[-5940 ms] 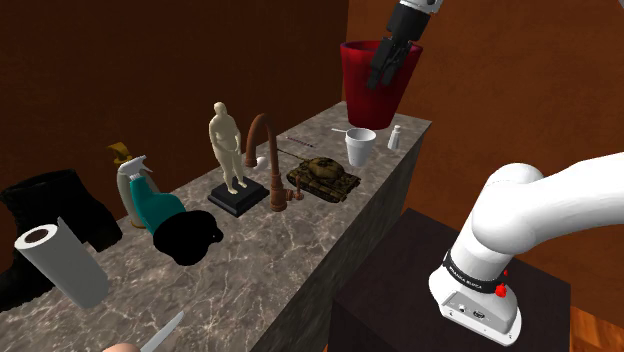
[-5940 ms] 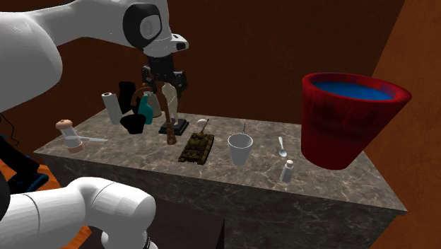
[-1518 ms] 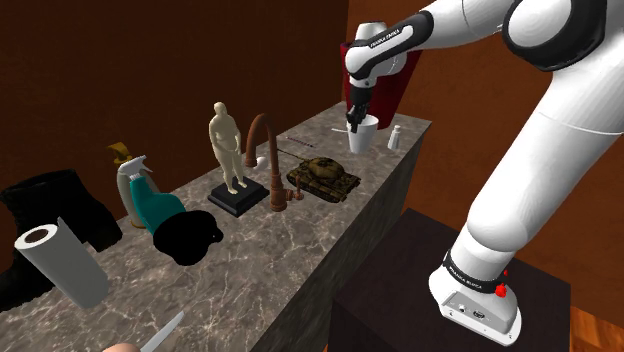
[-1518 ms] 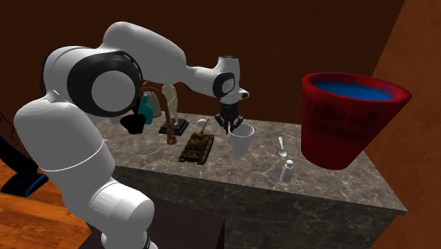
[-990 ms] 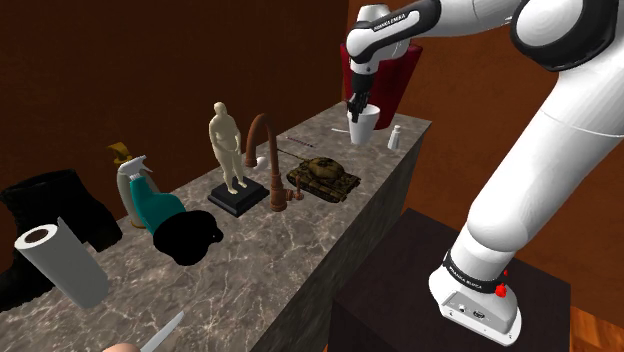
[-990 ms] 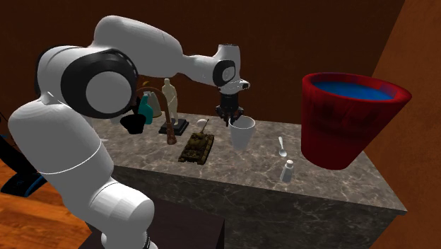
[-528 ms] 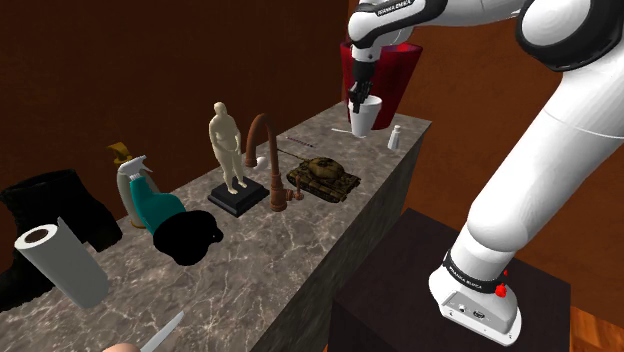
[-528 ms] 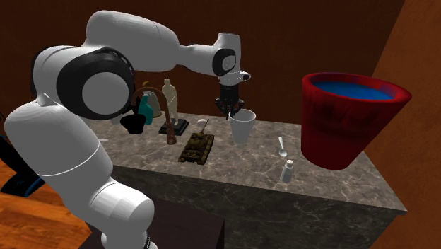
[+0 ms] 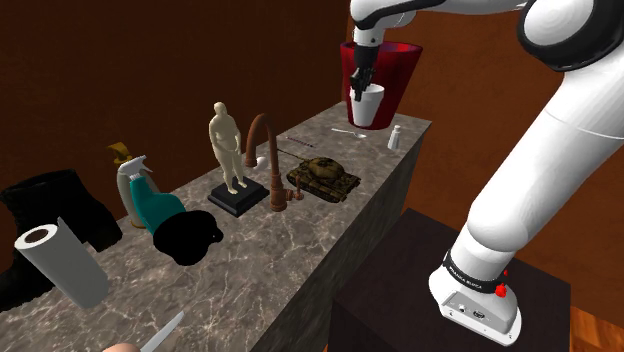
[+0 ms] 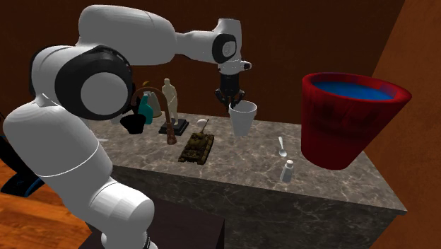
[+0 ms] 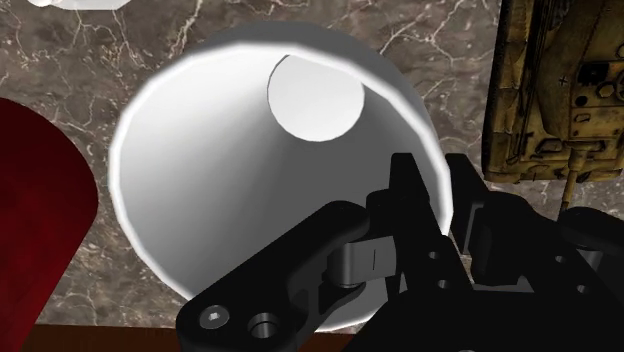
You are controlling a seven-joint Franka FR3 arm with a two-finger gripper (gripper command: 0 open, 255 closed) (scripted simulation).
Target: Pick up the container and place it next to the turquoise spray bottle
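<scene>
we are lifting the white cup (image 9: 369,106) clear of the tabletop (image 9: 262,262). a second ago it was standing on the marble, and now it is hanging in front of the red bin (image 9: 402,75). our claw (image 9: 361,90) is nearly closed, pinching the cup's rim with one finger inside the wall. we are judging the carry as next: the turquoise spray bottle (image 9: 148,200) is waiting well apart, toward eight o'clock in the shoulder view, past the tank (image 9: 322,176) and the statuette (image 9: 228,150).
</scene>
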